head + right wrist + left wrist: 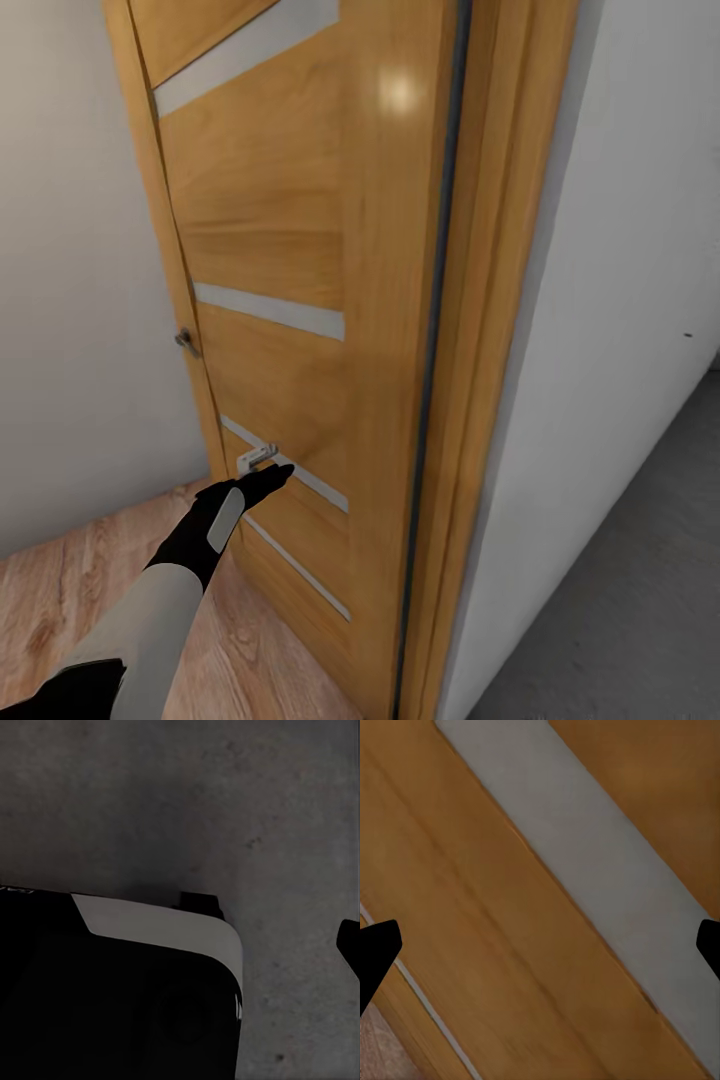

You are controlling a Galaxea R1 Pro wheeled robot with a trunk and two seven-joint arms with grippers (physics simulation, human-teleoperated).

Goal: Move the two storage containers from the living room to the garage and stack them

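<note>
Hand (272,480) of left arm, fingers spread, is in front of wooden door (300,230).

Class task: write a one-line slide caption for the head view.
Left pincer reaches to a wooden door beside a grey strip, wood-plank floor below.

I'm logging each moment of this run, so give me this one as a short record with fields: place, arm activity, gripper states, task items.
place: at a wooden door with grey inlay strips, wood-plank floor on one side, grey concrete floor on the other
left gripper: in front of the door's lower panel, jaws open
right gripper: over concrete; state unclear
containers: none held
</note>
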